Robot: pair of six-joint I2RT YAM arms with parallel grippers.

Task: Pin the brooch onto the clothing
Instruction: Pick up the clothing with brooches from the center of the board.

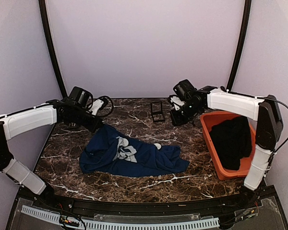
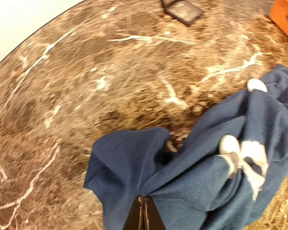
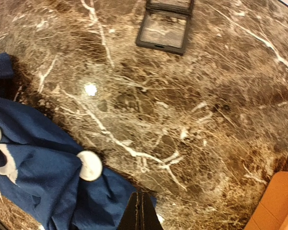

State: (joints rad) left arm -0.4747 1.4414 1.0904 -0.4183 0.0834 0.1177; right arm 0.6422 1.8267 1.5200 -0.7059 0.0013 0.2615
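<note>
We see both grippers clenched: left gripper (image 2: pixel 144 216) holding up the T-shirt (image 1: pixel 129 155) edge, right gripper (image 3: pixel 141 213) nr its other edge. The brooch (image 3: pixel 90 166) lies white-side up on the shirt's rim. Open black case (image 1: pixel 157 111) behind; orange bin (image 1: pixel 207 139) w/ black garment (image 1: pixel 233 141) at right.

Shirt (image 1: pixel 129 155) central, brooch (image 1: pixel 157 146) at right edge; case (image 1: pixel 157 111) behind; bin (image 1: pixel 209 139) right, garment (image 1: pixel 233 141) inside.

Pale lilac walls (image 1: pixel 144 43) across the top and both sides of the frame, evenly lit. A black curved pole (image 1: pixel 52 48) at upper left, another pole (image 1: pixel 239 45) at upper right. At centre, a dark brown tabletop (image 1: pixel 134 184) veined in white; along the bottom edge, a white slotted strip (image 1: pixel 134 224).
</note>
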